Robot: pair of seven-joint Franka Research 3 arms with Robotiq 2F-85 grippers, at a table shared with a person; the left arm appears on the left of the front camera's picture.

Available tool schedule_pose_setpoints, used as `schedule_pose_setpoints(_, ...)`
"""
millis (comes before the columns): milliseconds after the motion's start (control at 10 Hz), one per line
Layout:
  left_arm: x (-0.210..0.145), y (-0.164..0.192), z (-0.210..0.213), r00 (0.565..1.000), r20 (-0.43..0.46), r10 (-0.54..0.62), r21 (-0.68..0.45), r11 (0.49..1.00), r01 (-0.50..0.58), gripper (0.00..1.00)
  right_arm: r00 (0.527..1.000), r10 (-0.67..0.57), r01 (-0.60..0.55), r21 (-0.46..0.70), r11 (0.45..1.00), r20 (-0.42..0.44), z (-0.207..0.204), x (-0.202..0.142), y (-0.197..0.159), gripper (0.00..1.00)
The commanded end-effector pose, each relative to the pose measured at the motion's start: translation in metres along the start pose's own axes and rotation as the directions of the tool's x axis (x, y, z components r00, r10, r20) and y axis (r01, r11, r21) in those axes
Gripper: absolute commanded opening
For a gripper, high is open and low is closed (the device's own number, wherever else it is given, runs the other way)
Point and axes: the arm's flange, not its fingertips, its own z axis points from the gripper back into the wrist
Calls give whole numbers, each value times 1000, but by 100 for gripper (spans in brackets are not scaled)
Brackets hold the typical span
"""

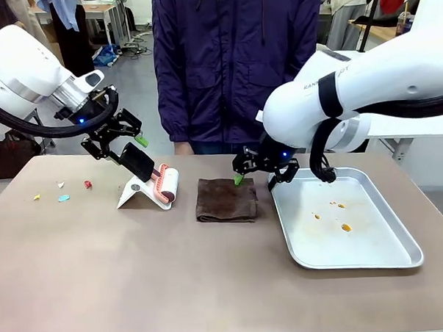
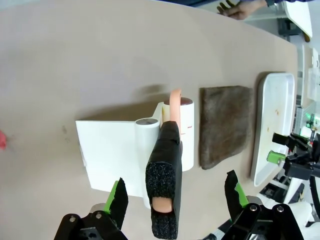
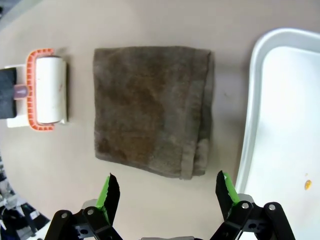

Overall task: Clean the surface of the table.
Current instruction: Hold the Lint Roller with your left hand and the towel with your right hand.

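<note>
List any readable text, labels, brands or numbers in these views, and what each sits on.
None reads clearly.
Dark lettering on the white right robot arm, cut by a black band: too blurred to quote.
Tiny red mark on the white lint roller with an orange frame: too small to read.

The table (image 1: 138,272) before me is wide, flat and matte beige-brown, with a thin pale edge. A few small coloured scraps (image 1: 64,198) dirty its far left part.
</note>
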Motion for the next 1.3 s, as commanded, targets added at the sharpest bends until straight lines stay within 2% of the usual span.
schedule_pose_setpoints(0,1,4,3,1000,-8,-11,-38,999,11,100,999,-30,28,-87,996,-22,-9,19,19,100)
schedule_pose_setpoints(300,-1,-1,-2,1000,-23,-16,-44,999,15,100,996,-77,68,-198,978,-37,-38,35,24,100)
schedule_pose_setpoints(700,-2,-10,-7,999,-37,-25,-32,999,24,100,994,-99,81,-281,956,-50,-73,55,38,100)
schedule_pose_setpoints(1200,-1,-14,-11,999,-44,-18,-12,1000,17,100,993,-86,58,-300,952,-80,-77,56,40,100)
